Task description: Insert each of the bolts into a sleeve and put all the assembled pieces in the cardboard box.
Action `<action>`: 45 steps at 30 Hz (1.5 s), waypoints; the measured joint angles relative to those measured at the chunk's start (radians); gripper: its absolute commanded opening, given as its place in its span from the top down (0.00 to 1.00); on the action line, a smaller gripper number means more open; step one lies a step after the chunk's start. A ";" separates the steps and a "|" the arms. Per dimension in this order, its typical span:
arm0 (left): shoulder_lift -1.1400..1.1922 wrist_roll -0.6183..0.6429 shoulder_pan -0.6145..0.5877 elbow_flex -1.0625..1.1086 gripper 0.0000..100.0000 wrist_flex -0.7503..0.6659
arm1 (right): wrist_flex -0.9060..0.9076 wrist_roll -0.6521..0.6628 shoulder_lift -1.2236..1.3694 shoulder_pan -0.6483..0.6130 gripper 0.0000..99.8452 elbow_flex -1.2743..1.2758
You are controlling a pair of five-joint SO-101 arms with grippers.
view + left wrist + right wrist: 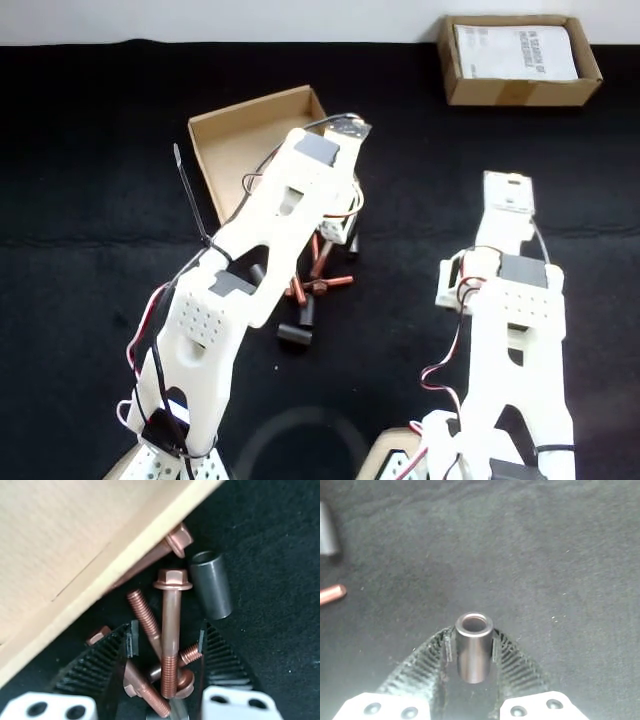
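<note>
Its jaws spread wide, the left gripper (167,641) hung over a heap of copper-coloured bolts (171,625) lying on the black table (100,200), hard against the outer wall of the cardboard box (75,545). One toothed finger stood on either side of a long bolt whose hex head pointed away from the wrist. The straddle looked like the set-up for a pinch on that shank, though neighbouring bolts crossed under it and might have snagged. A dark loose sleeve (212,585) lay just beside the heap, outside the jaws. Across the table, the right gripper (472,647) was pressed onto another sleeve (474,630), whose open bore was turned outward past the fingertips, apparently kept as a socket ready to take a bolt. Whether this sleeve rested on the cloth or hung above it could not be told. Seen from above, the left arm (260,250) stretched diagonally from the near edge, its wrist over the pile at the box's corner. The right arm (515,310) reached straight ahead, well apart from the pile. More sleeves (297,335) lay at the pile's near side. Judging by the bare floor of the box, no assembled piece had yet gone in.
</note>
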 measured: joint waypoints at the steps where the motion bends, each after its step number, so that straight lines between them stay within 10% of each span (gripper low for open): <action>1: 0.000 0.000 0.000 0.000 0.83 0.000 | -0.003 0.000 0.000 0.009 0.99 0.000; 28: 0.069 -0.031 0.005 0.009 0.99 -0.060 | -0.006 0.000 0.000 0.040 0.99 0.000; 45: -0.014 -0.032 0.003 -0.138 0.99 0.186 | 0.002 0.000 0.000 0.040 0.99 0.000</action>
